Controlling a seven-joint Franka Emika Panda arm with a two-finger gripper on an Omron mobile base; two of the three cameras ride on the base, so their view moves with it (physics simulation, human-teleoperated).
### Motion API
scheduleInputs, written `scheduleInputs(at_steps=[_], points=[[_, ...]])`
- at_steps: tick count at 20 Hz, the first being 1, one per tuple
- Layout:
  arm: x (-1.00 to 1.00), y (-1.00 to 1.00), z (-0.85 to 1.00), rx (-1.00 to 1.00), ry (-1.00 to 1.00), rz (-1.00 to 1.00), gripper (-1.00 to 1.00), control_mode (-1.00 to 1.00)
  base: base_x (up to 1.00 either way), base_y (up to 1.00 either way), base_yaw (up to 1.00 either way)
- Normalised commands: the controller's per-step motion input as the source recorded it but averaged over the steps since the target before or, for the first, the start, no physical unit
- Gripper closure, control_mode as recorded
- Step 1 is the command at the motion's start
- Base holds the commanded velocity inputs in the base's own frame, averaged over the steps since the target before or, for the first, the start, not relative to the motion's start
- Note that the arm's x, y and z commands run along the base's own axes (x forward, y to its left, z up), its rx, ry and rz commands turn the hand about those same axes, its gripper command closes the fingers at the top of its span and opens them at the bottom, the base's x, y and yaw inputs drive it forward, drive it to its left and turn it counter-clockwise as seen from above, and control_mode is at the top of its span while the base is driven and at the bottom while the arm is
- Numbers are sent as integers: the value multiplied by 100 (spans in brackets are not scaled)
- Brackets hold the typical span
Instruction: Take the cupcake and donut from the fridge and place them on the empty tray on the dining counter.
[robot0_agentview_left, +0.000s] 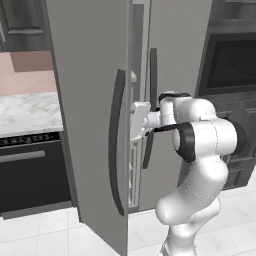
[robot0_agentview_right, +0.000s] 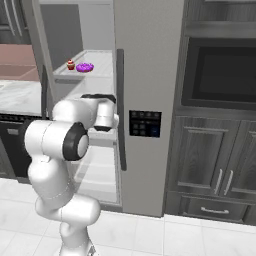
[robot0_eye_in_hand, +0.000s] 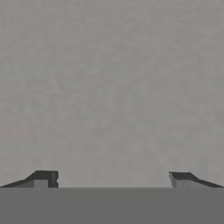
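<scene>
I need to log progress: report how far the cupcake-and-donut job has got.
Done: the fridge left door stands ajar, showing the shelves. In hand: nothing; the gripper is open and empty, close to a plain grey surface at the door gap. Left: the cupcake and the donut sit side by side on an upper shelf; both still need carrying to the tray.

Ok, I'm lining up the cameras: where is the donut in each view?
Left base view: not in it.
Right base view: donut upper left, on a fridge shelf beside the cupcake.
Hand view: not in it.
Shared landmark: the fridge.
</scene>
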Motion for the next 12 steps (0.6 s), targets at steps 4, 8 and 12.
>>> scheduleInputs(at_steps=[4, 8, 12], points=[[-82, 100, -9, -4, -1, 0, -100, -100, 0, 0, 0], [-46, 100, -38, -4, -8, -6, -100, -100, 0, 0, 0], [-7, 100, -40, -2, -7, -15, -100, -100, 0, 0, 0]])
